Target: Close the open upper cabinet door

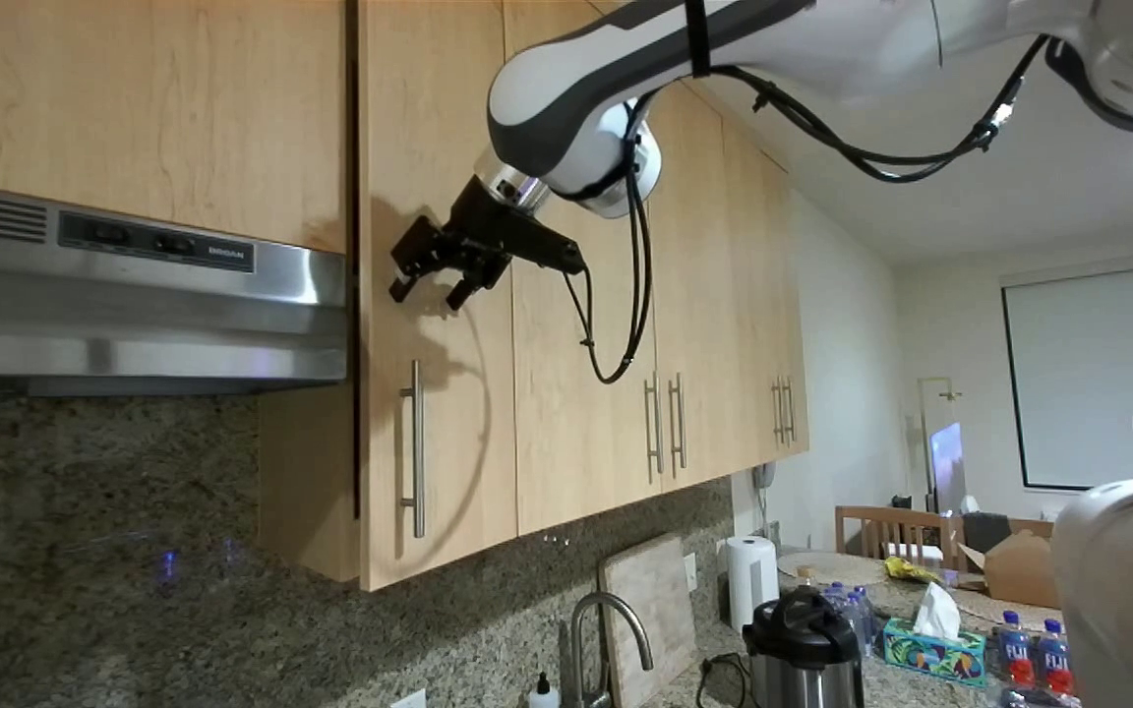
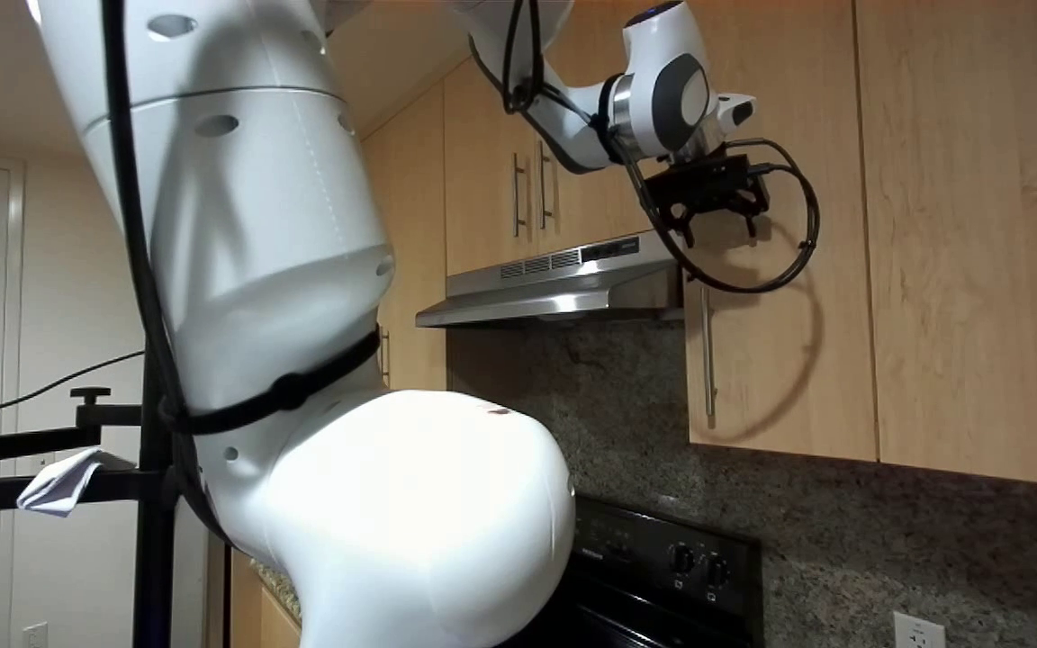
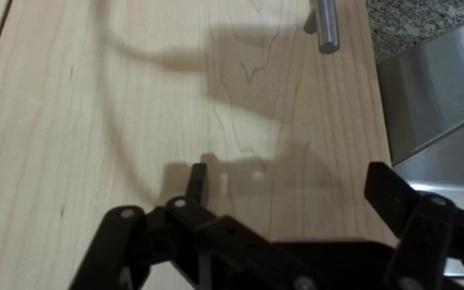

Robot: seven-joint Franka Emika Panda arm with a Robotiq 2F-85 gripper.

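The upper cabinet door (image 1: 473, 433) is a tall light maple slab beside the range hood. It also shows in an exterior view (image 2: 784, 387) and fills much of the wrist view (image 3: 155, 100). A narrow dark gap runs along its handle-side edge; its inner face and hinges are hidden. Its slim metal bar handle (image 1: 417, 447) is near the lower edge, and the handle's end shows in the wrist view (image 3: 328, 30). My gripper (image 1: 429, 293) is in front of the door, above the handle. It is open and empty, fingers apart in the wrist view (image 3: 288, 173). I cannot tell whether it touches the door.
The steel range hood (image 1: 301, 334) is right beside the door's handle-side edge. Matching wood doors (image 1: 581, 423) continue on the hinge side. Below are a faucet (image 1: 626, 619), a pressure cooker (image 1: 803, 649) and a black stove (image 2: 644, 576). A cable loop (image 2: 811, 243) hangs from the wrist.
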